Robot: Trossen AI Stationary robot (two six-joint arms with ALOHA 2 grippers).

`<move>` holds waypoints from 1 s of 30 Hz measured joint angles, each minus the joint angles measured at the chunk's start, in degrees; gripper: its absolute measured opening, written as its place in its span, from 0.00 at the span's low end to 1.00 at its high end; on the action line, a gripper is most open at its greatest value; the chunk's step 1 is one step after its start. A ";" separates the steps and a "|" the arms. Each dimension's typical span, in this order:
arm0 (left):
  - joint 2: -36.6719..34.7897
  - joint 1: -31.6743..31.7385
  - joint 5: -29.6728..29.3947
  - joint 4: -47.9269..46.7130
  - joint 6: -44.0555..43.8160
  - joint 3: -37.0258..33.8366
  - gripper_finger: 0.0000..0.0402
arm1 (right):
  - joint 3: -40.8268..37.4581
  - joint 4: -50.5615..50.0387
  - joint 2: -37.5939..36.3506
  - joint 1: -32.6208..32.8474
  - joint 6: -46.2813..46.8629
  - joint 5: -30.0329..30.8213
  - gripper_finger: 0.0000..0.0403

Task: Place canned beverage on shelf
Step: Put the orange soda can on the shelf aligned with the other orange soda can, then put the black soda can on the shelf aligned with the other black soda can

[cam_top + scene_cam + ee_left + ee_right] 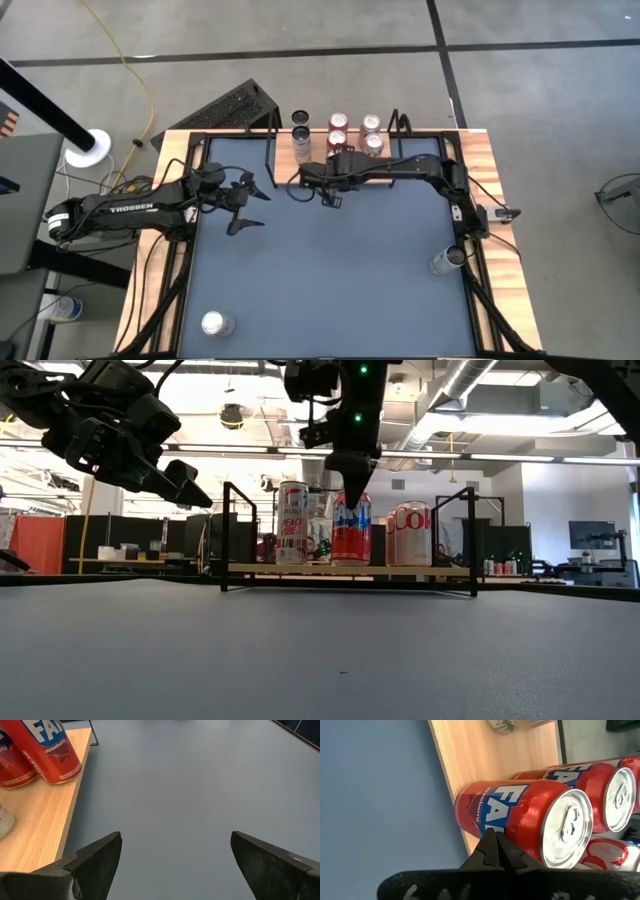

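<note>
Red aluminium, a strawberry soda can (520, 820), upright at the front edge of the shelf (490, 760), light-wood board on a thin black wire frame. Already on the board, not on the table (330, 270). Directly in front of a second red can (600, 795), with more cans in the back row and a red-and-white one (411, 533) to the side in the low view. Likely thin-walled and smooth: stiff while sealed and full, easily dented by a hard squeeze, slick on the painted side, prone to tipping if knocked near the top. Whether full or empty cannot be told. Best hold judged to be across the middle of the body, fingers on opposite sides, below the rim.

Right gripper (496, 840) just beside that can, above the shelf's front edge, fingers pressed together and pinching nothing. In the low view, hanging straight down in front of the can's top.

Left gripper (243, 205) hovering over the left part of the table, well apart from the shelf's cans, fingers spread wide and empty.

Farther out, two loose cans on the dark-blue table: a silver one (216, 323) near the front left corner, another (444, 262) by the right rail. Either reads as a candidate for a further placement.
</note>
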 joint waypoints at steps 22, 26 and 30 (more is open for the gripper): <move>0.00 0.00 -0.02 0.00 0.00 -0.01 0.91 | 0.00 -1.15 -0.41 1.91 -0.24 -1.36 0.00; 0.00 0.01 -0.01 0.01 -0.01 0.01 0.91 | 0.00 -1.73 -2.50 4.99 0.24 -1.63 0.00; -0.02 0.02 0.16 0.16 -1.12 0.00 0.91 | 0.00 -3.60 -5.87 8.49 4.17 -3.15 0.00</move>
